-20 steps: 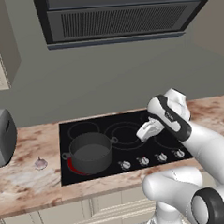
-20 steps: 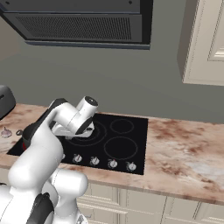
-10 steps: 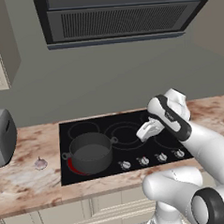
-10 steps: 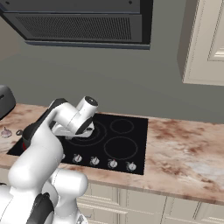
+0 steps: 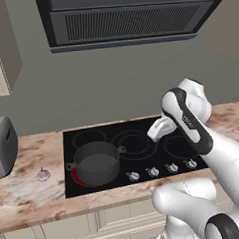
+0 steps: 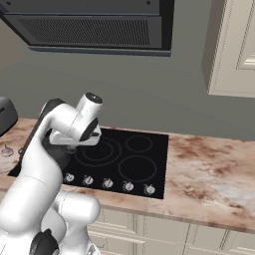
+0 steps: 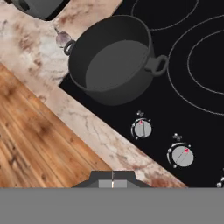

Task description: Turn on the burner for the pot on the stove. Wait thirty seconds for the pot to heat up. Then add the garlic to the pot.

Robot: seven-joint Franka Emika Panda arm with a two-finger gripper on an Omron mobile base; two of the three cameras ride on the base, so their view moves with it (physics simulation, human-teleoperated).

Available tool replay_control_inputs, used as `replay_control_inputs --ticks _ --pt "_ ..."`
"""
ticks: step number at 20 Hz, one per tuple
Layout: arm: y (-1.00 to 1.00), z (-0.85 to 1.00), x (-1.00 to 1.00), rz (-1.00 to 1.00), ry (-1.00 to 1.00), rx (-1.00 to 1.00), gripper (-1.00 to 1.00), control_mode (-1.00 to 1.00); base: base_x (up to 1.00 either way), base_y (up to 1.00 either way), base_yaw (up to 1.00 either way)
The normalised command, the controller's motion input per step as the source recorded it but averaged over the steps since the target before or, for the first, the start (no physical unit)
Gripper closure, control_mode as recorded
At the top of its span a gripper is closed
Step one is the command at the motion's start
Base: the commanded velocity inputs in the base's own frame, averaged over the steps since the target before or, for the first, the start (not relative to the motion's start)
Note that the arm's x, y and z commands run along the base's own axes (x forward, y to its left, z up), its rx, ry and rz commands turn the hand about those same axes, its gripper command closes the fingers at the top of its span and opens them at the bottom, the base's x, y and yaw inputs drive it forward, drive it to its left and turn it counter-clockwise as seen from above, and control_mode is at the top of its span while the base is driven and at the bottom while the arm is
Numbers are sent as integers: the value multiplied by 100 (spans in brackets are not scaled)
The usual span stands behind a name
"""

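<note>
The dark grey pot (image 5: 96, 163) stands on the front left zone of the black stove (image 5: 138, 140). The burner (image 5: 76, 177) under it glows red at the pot's near left rim. The garlic (image 5: 43, 173), a small whitish-pink bulb, lies on the counter just left of the stove. My gripper (image 5: 152, 135) hangs above the middle of the cooktop, to the right of the pot, shut with nothing in it. The hand view looks down on the pot (image 7: 113, 61), the garlic (image 7: 63, 39) beside its handle and my gripper (image 7: 112, 180). In the right base view my arm hides the pot; the garlic (image 6: 7, 149) lies far left.
A row of silver knobs (image 5: 159, 170) runs along the stove's front edge; two knobs (image 7: 142, 128) sit close under the hand. A grey toaster (image 5: 0, 146) stands on the marble counter (image 6: 209, 174) at the left. A range hood (image 5: 125, 21) hangs overhead.
</note>
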Motion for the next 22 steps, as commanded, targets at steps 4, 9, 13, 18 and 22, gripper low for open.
replay_control_inputs --ticks 4,9,13,18,22 --pt "87 79 -33 0 -1 -17 100 -100 0 0 0" --pt "100 66 -28 0 -1 -12 -100 -100 0 0 0" --pt "100 45 -21 0 -6 -14 -100 -100 0 0 0" --pt "100 10 -24 0 -17 -15 -100 -100 0 0 0" --pt "100 1 -20 0 -23 -17 -100 -100 0 0 0"
